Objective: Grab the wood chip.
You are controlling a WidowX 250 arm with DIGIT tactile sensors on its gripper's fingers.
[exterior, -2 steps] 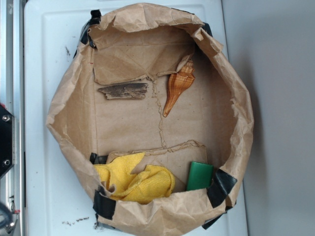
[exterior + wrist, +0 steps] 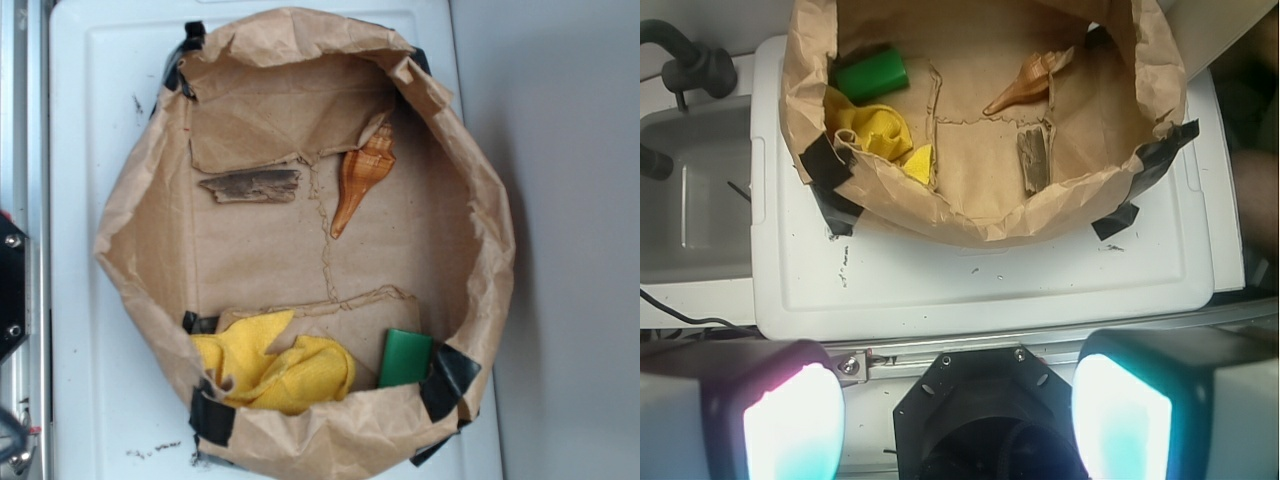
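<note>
Wood chip (image 2: 250,186) (image 2: 1033,160): flat, dark grey-brown, jagged, streaky | on paper bag (image 2: 135,200) floor, just left of seashell (image 2: 362,182), apart | gripper (image 2: 958,415) spread wide, empty, hanging outside bag beside white tray (image 2: 990,290).

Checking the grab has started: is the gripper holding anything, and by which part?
Nothing is held. The gripper is open, outside the paper bag; the wood chip lies untouched inside.

Soft, even, bright light; slightly blurry pictures; glowing fingers (image 2: 790,420) overexposed.
</note>
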